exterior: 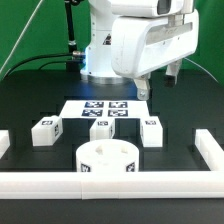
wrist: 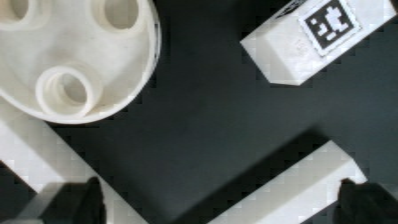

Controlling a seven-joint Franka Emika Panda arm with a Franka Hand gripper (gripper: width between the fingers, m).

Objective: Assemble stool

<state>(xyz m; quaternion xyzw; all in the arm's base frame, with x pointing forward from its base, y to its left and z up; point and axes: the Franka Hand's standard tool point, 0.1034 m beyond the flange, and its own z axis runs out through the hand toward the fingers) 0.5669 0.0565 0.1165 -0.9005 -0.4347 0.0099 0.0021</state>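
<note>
The stool is in loose white plastic pieces on the black table (exterior: 30, 100). The seat (exterior: 106, 160) is a low round disc with an unbroken upper rim and black-and-white square tags on its side wall. It lies flat, round face up, just behind the middle of the long white rail (exterior: 110, 186) that runs along the front. In the wrist view the seat (wrist: 63, 55) shows round hollows in its upturned face.

Three small blocky legs stand apart in a row between the seat and the marker board (exterior: 100, 107). The left leg (exterior: 45, 131) is towards the exterior view's left, the middle leg (exterior: 100, 128) is just in front of the board, and the right leg (exterior: 151, 131) is towards the exterior view's right. Each shows a tag. In the wrist view one leg (wrist: 317, 40), which of the three I cannot tell, lies near the seat but apart from it. It is an oblong block, tag on its upper face, with its long axis slanting across the picture.

The arm (exterior: 130, 40) hangs above the table towards the right end of the rail, wrist bent down, with the gripper (exterior: 160, 80) well above the pieces and touching none. Its fingers (wrist: 80, 203) are spread wide over bare table and part of the rail (wrist: 294, 190), and nothing is held
</note>
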